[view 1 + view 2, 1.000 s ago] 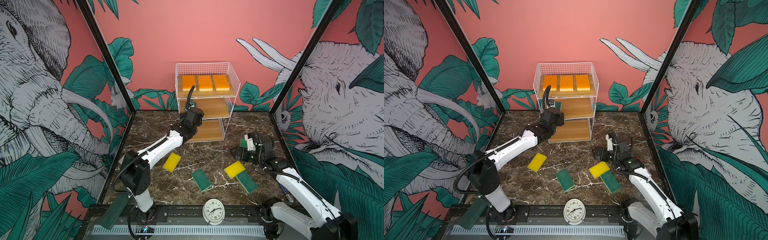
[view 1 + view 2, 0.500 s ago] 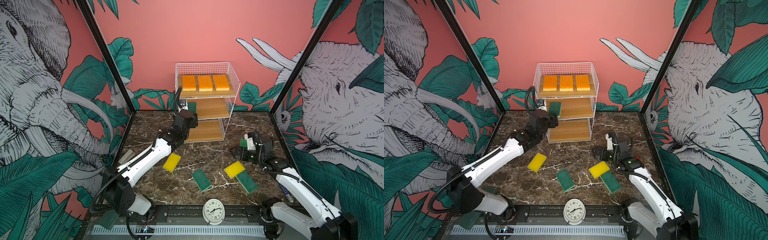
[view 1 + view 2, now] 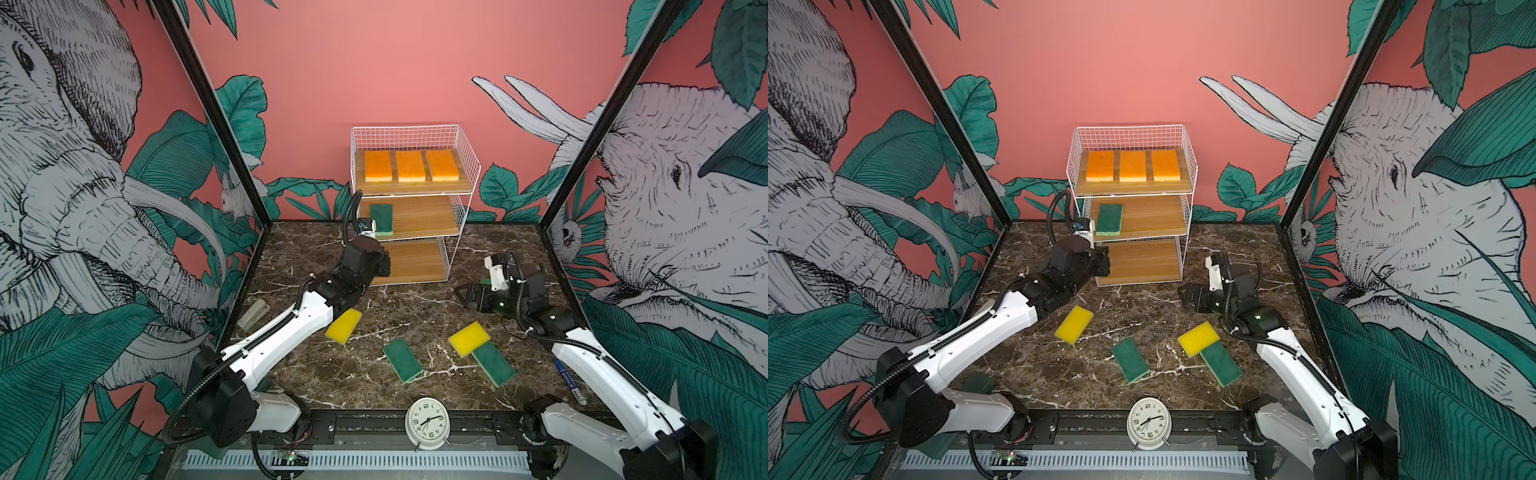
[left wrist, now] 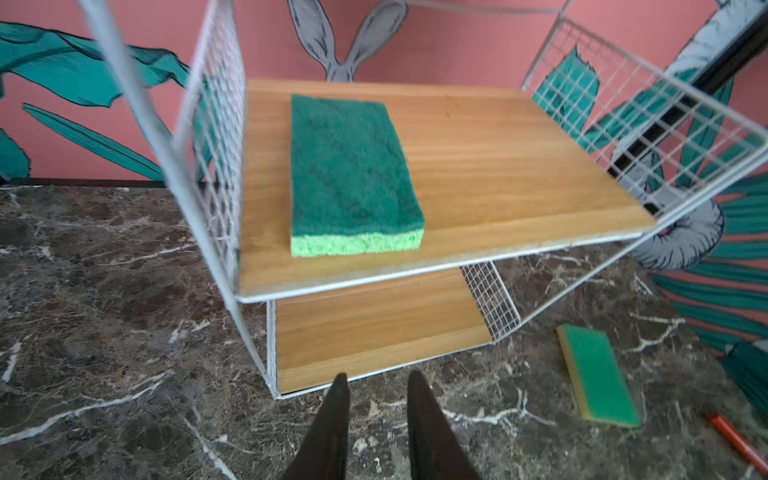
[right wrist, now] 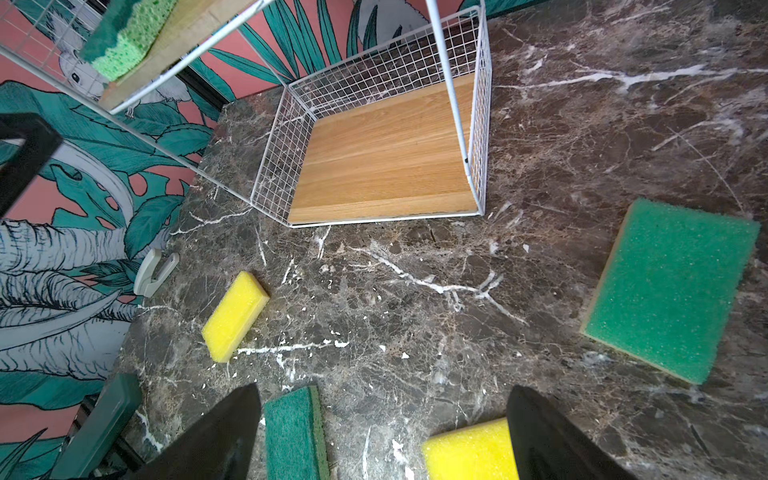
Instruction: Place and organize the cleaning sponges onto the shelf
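Left gripper [image 4: 378,376] back, seemingly off shelf [image 4: 498,166]

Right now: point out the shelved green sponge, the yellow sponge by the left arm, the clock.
shelved green sponge [image 4: 351,166]: left wrist view, centre of top face.
yellow sponge by the left arm [image 3: 344,325]: a top view, centre of top face.
clock [image 3: 427,422]: a top view, dial centre.

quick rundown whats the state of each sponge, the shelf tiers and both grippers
orange sponges: three flat in a row on top tier
dark green sponge: flat on middle tier
bottom tier: bare
left yellow sponge: flat on table
right yellow sponge: partly atop a green sponge
centre green sponge: flat on table
pale green sponge: flat on table
left gripper: shut, empty
right gripper: open, empty
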